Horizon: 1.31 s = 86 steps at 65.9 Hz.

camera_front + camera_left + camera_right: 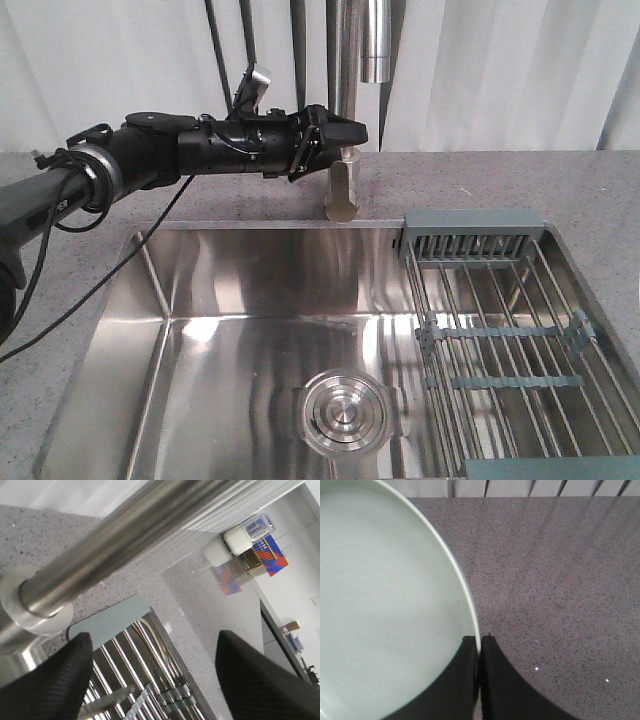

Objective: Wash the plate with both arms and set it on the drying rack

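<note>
— Status, L side?
— L arm (150,150) is hanging level above the tabletop (500,180). Left claw (355,135) is gaping wide, gripping nothing, right by the faucet (375,45).
— Mid & R?
— Drying rack (500,330) is lying across the sink's (200,270) R half.
— Plate?
— Wrist cam only: right claw (479,647) is pinching the plate (385,605) at its rim, fingers (460,680) closing tight on it, over speckled tabletop.

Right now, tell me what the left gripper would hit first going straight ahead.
The steel faucet pipe: it crosses right in front of the open left gripper. The exact gap is hard to judge.
</note>
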Tool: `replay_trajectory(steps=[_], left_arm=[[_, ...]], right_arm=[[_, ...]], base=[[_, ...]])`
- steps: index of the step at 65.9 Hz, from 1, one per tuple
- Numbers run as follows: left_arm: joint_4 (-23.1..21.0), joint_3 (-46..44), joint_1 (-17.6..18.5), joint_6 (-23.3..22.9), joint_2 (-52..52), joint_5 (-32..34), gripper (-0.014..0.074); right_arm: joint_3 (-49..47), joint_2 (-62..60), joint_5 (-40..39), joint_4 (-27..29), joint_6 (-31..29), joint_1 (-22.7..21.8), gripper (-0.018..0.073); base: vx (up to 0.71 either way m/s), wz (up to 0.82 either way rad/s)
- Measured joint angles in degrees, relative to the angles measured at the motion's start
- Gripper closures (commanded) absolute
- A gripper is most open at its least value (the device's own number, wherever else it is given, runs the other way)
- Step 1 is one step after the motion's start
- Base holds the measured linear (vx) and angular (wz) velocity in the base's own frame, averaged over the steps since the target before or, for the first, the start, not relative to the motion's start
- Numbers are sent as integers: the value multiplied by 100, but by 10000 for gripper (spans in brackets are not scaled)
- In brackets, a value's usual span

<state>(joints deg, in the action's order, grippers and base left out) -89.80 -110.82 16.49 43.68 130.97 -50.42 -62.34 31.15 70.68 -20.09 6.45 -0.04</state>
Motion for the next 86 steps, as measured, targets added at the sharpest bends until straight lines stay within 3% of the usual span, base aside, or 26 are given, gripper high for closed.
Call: replay_trajectory(steps=[46, 65, 86], left_arm=[[139, -50, -35, -143, 19, -1183, 131], [830, -50, 7, -428, 19, -1694, 131], [918, -50, -31, -443, -21, -1777, 132]], right_arm=[[0, 0, 0, 5, 0, 0, 563], [0, 0, 0, 5, 0, 4, 563], [0, 0, 0, 5, 0, 4, 563]], base=[[0, 0], [0, 0], [0, 0]])
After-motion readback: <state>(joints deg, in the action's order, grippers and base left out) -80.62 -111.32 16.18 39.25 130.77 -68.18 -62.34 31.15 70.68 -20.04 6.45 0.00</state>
